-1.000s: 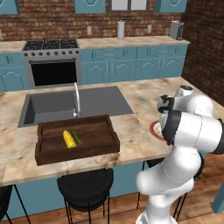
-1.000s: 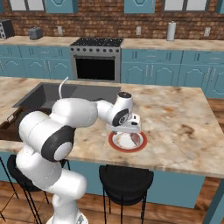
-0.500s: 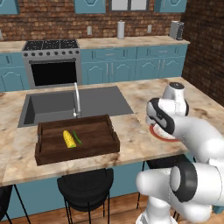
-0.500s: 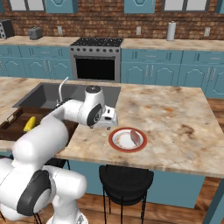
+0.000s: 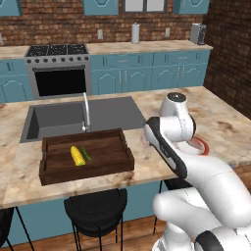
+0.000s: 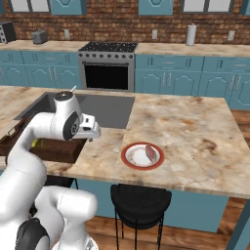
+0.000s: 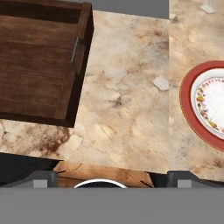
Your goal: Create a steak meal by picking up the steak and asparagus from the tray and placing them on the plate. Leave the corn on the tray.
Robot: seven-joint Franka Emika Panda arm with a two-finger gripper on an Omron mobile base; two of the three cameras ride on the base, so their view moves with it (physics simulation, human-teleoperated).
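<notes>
The arm has swung from over the plate (image 6: 142, 156) toward the tray (image 5: 86, 158). The tool (image 7: 111, 177) hangs over bare worktop (image 7: 127, 109) between them, empty, its tips spread wide. The steak (image 6: 151, 153) lies on the plate at 3 o'clock. Corn (image 5: 77, 155) and asparagus (image 5: 87, 154) lie side by side in the tray at 9 o'clock. A sink (image 5: 56, 119) sits beyond.

Marble counter (image 5: 127, 174) with tray (image 5: 86, 169) and plate (image 6: 142, 156), apparently apart.

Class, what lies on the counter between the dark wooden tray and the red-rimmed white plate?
Bare marble counter separates the dark wooden tray from the red-rimmed white plate, seen in the hand view.
</notes>
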